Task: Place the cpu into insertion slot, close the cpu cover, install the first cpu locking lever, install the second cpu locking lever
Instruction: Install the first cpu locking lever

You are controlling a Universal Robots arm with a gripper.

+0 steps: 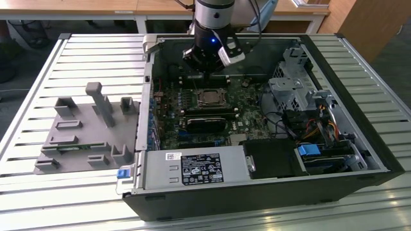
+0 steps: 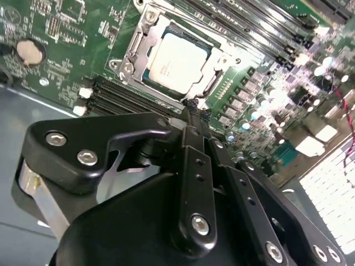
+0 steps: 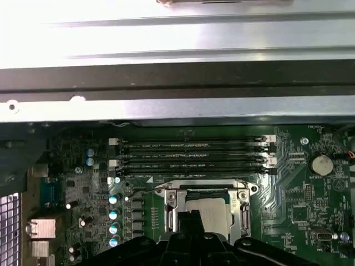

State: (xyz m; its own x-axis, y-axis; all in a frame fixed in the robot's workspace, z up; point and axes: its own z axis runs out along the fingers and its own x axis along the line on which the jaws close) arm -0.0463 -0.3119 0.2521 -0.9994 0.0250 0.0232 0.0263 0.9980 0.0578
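Note:
The cpu [image 2: 177,61] lies flat, silvery face up, in the insertion slot [image 2: 120,67] on the green motherboard. The cpu cover [image 2: 138,44], a silvery frame, lies down around the chip, whose face shows through its window. My gripper [image 2: 191,109] hangs just above the board beside one edge of the socket, its black fingers shut together with nothing between them. In the first wrist view the gripper [image 3: 187,220] overlaps the near edge of the cpu [image 3: 213,213]. In the exterior view the gripper [image 1: 205,72] is just behind the socket and cpu [image 1: 209,98]. I cannot tell how the locking levers stand.
Black memory slots [image 3: 191,155] run along both sides of the socket. A coin battery [image 3: 320,164] sits on the board. The case wall [image 1: 224,41], drive cage [image 1: 295,91] and power supply [image 1: 192,168] ring the board. A grey fixture [image 1: 90,130] stands on the exterior view's left.

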